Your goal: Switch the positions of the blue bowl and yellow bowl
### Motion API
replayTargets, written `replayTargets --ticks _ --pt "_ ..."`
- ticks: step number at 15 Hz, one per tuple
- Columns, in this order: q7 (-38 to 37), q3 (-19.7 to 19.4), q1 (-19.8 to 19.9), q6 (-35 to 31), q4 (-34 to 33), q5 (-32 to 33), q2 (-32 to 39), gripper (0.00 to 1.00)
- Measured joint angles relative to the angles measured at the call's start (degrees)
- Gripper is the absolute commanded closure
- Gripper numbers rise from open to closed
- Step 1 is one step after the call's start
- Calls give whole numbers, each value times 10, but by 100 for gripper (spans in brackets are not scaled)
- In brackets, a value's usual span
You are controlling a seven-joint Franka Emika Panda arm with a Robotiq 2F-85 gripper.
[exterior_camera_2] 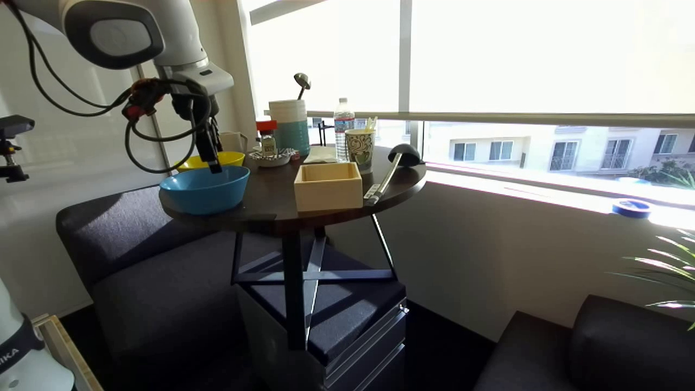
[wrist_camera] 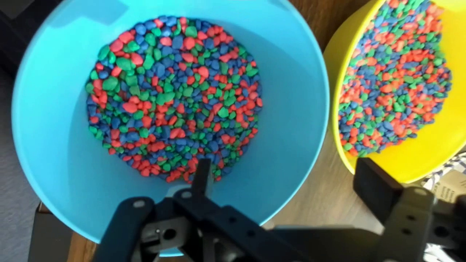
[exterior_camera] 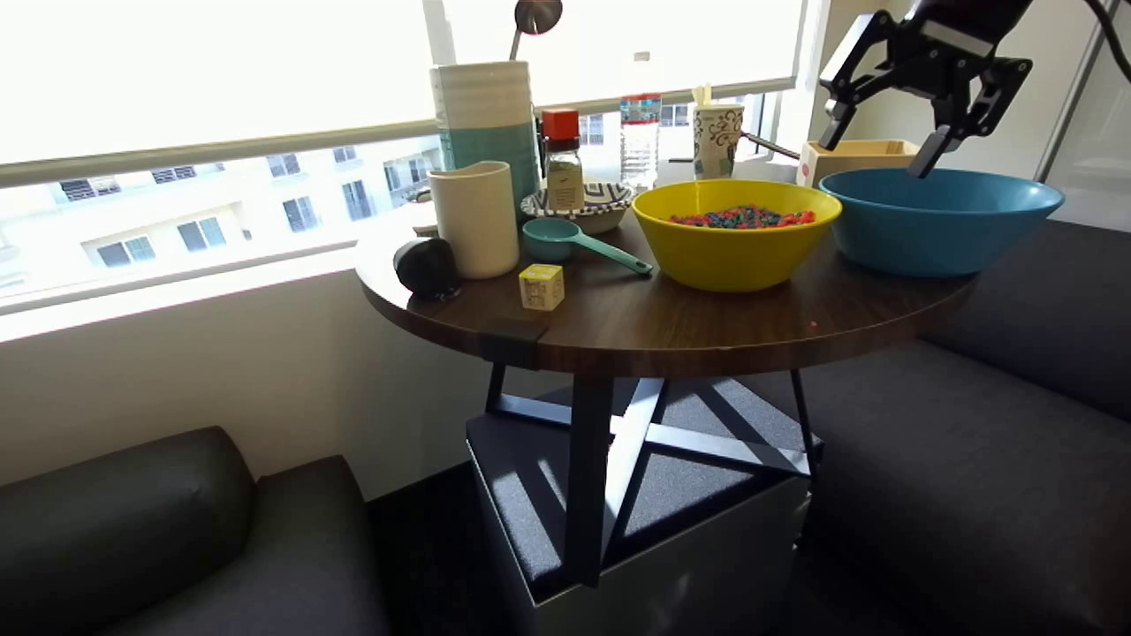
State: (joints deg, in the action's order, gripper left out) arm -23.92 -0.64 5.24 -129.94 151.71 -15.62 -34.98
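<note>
Blue bowl (exterior_camera: 937, 230): below the pincer (wrist_camera: 285, 173), upright on the surface (exterior_camera: 671, 318) and holding coloured pebbles (wrist_camera: 174, 102). As for the pincer: spread apart, clamped on nothing, with one finger (wrist_camera: 203, 178) above the hollow of the blue bowl and the outer finger (wrist_camera: 376, 187) past the rim, toward the yellow bowl (exterior_camera: 738, 256). Hard to tell exact tip height over that rim. Probable step in hand: a pinch on the blue wall; so descend straight, with the rim midway between the fingers, and stop the inner tip short of the pebbles. Watch the outer finger most: likely to knock the yellow bowl, just beyond, on a drifting descent. Close slowly, square to the sloping wall, deep enough for a firm bite. Expect a heavy, off-centre load, apt to sag on the side far from the pincer; perhaps drag along the surface rather than hoist. Draw away from the yellow bowl and park well apart.
</note>
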Motion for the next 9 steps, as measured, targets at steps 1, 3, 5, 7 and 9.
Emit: replayTargets --ticks 1,3,5,7,9 --pt "-8 1 0 0 0 -2 0 0" --pt "-24 5 0 0 1 -2 0 0" --pt "-38 10 0 0 1 -2 0 0" --pt "-49 13 0 0 1 -2 0 0" --pt "-57 16 0 0 2 -2 0 0"
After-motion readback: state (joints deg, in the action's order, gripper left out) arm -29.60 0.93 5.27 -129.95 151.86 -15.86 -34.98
